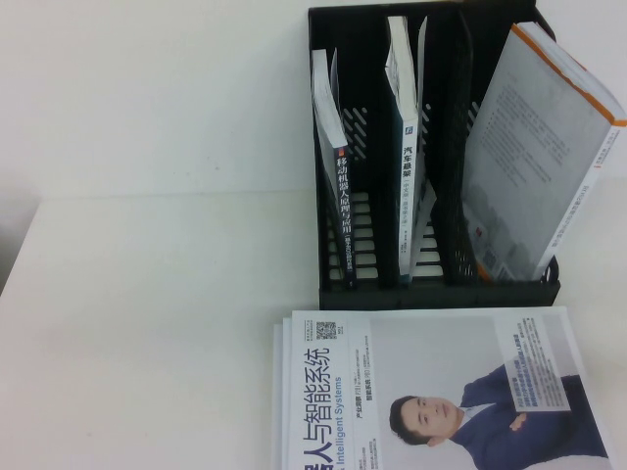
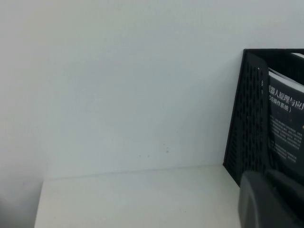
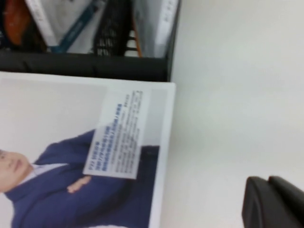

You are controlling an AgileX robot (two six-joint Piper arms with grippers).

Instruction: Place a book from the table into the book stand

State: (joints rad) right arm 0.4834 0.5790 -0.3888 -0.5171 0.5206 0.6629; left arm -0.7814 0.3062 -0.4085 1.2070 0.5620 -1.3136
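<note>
1. Nearest the camera, a glossy magazine (image 1: 431, 392) with a man in a blue suit on its cover lies flat at the bottom centre of the high view, on top of at least one more like it.
2. Just above it stands the black book stand (image 1: 436, 294), its front wall close to the magazine's top edge. One dark book (image 1: 338, 196) is upright in the left slot, a white-spined book (image 1: 404, 147) in the middle, and a large white book (image 1: 539, 157) leans in the right slot.
3. Neither arm shows in the high view. The left gripper (image 2: 270, 199) appears only as a dark blur beside the stand's left wall; the right gripper (image 3: 273, 204) is a dark shape over bare table (image 1: 147, 343), right of the magazine. Both claws are closed.
4. The magazine looks thin, floppy and slick; it will likely sag if lifted by one corner. A grip along the right short edge, nearest the right gripper, seems soundest.
</note>
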